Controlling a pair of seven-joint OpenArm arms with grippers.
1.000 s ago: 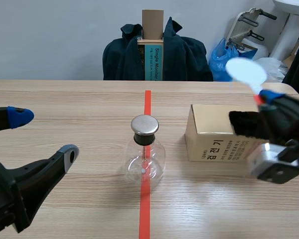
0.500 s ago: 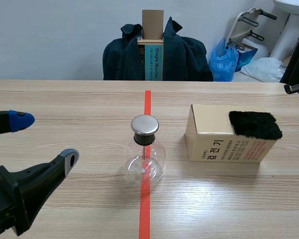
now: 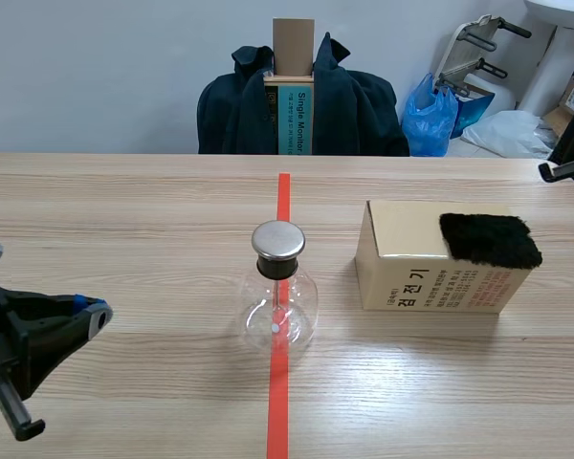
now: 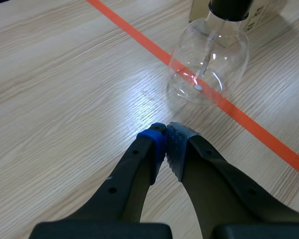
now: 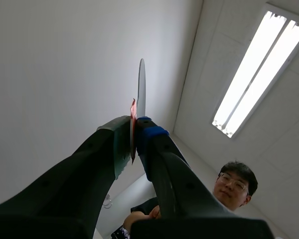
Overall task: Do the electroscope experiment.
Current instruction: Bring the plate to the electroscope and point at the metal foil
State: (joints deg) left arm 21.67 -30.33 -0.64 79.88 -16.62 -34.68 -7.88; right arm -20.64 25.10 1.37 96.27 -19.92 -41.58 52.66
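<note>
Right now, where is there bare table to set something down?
Bare wood lies between the left pincer and the flask, beyond both flask and box, and on the box's near side. The flask-to-box gap is narrow.

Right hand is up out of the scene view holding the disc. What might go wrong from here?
1. The right hand pinches the thin white disc only by its red-taped end; it may slip or twist coming down.
2. The round clear glass flask with the metal cap stands free; a hard touch could tip it.
3. The shut left hand has the flask ahead of it; a stray forward move might knock it.
</note>
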